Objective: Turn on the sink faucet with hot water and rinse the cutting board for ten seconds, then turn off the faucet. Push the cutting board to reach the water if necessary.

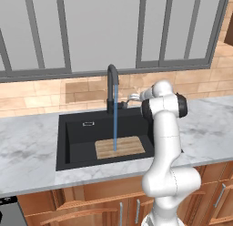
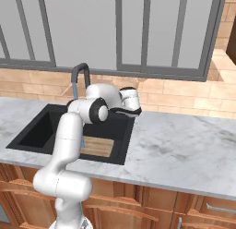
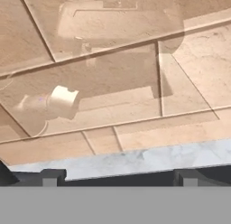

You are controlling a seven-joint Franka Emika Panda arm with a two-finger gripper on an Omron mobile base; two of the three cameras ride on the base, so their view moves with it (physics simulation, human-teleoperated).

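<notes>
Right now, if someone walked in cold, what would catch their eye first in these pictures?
Probably the thin blue stream of water falling from the tall black faucet straight onto the wooden cutting board, which lies flat in the black sink. Next, the big white robot arm rising in front of the counter, bent toward the tiled wall just right of the faucet.

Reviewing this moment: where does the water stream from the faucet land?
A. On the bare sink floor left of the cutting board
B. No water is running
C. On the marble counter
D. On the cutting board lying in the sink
D: in the left base view the blue water drops from the sink faucet onto the cutting board lying in the sink.
</notes>
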